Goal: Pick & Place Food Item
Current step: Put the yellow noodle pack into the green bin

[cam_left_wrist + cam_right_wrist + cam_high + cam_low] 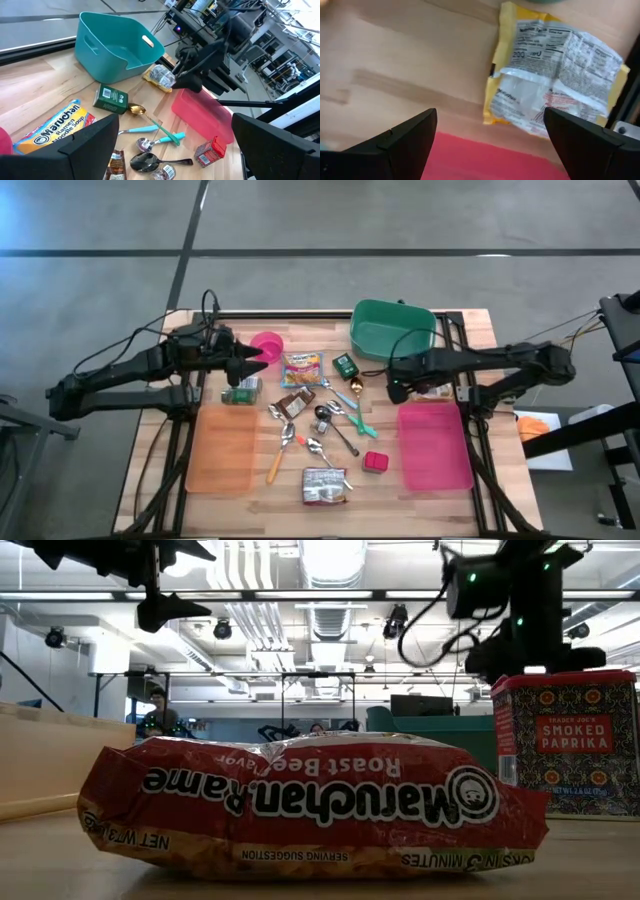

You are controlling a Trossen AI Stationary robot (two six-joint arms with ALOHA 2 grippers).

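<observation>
Both hands gape: right hand point(490, 137) over yellow packet point(555, 75).

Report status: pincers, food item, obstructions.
Right pincer open, hovering over yellow snack packet between teal bin and pink tray. Left pincer open, empty, by pink bowl. Nothing blocking the packet.

You're looking at a lab or open industrial workspace: exposed ducts and pipes point(330, 610) run under strip lights point(330, 560), the floor point(330, 220) is bare polished concrete, and a person point(158, 715) sits among desks and monitors point(420, 705) beyond the wooden table point(470, 320).
</observation>
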